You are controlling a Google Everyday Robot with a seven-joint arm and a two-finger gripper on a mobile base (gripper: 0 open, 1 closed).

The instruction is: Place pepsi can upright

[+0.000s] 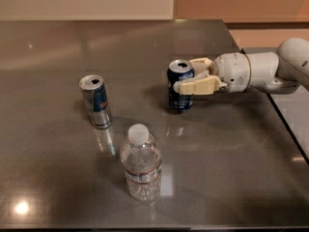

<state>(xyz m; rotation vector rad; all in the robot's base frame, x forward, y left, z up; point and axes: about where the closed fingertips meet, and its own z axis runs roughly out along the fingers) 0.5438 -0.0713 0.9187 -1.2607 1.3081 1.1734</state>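
Note:
The pepsi can, short and dark navy with a silver top, stands upright on the grey metal table, right of centre. My gripper reaches in from the right, its white arm lying level above the table. Its cream fingers sit on either side of the can's upper half, one in front and one behind, opening around it. The can's base rests on the table.
A slimmer silver-and-blue can stands upright to the left. A clear plastic water bottle with a white cap stands in front, near the table's front edge. The table's right edge runs just below my arm.

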